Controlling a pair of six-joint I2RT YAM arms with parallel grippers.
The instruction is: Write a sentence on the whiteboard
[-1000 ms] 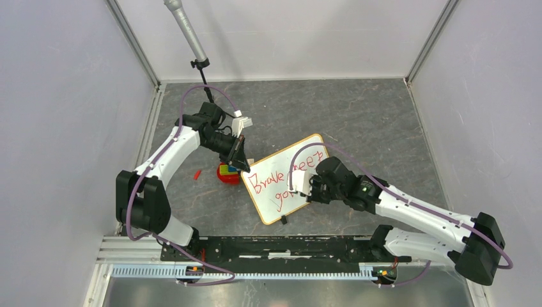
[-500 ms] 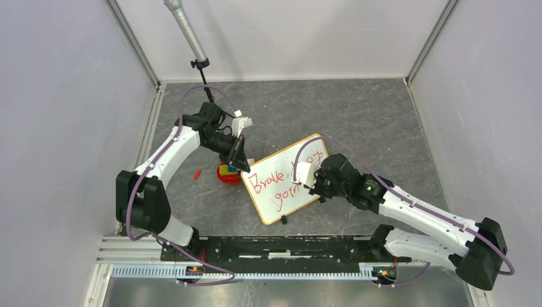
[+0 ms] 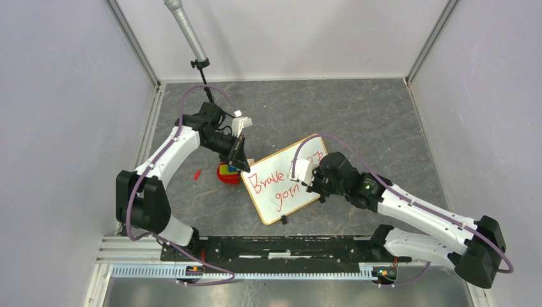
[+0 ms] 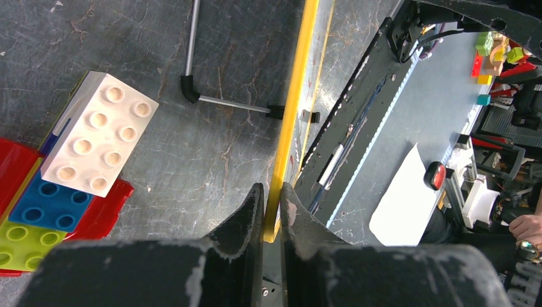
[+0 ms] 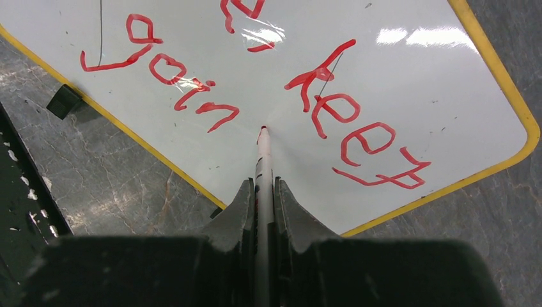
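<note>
Roughly mid-table, the rectangular whiteboard (image 3: 287, 165) w/ rounded corners & a thin yellow-orange frame sits between the two arms, turned diagonally in the top view. The red handwritten sentence (image 5: 348, 125) on it reads "Brave" and "keep" on one line, w/ "goin" on the 2nd; the right arm covers part of the lettering from above.

A slim white marker pen (image 5: 263, 167) w/ a red tip points at the white surface just past the "n" of "goin", in the gap before "keep". Whether the tip actually touches can't be told. The right gripper (image 5: 263, 187) has both fingers pressed tight against the pen barrel, one per side.

At the board's opposite corner, the left gripper (image 4: 271, 192) is pinched onto the frame edge, which the left wrist cam sees edge-on, a finger on each face. A thin grey metal prop rod (image 4: 192, 57) w/ a black elbow shows behind the board, and a small black clip foot (image 5: 64, 102) grips the frame's lower edge.

Just beside the left gripper, a red tray (image 4: 105, 208) holds studded toy bricks: a white brick (image 4: 96, 141) tilted over a blue brick (image 4: 45, 204) & a lime-green brick (image 4: 16, 243). A small red bit (image 3: 197, 173) lies on the grey marbled tabletop (image 3: 358, 115) left of the tray. Far back, a grey cylindrical rod (image 3: 185, 29) leans on a thin black stand
</note>
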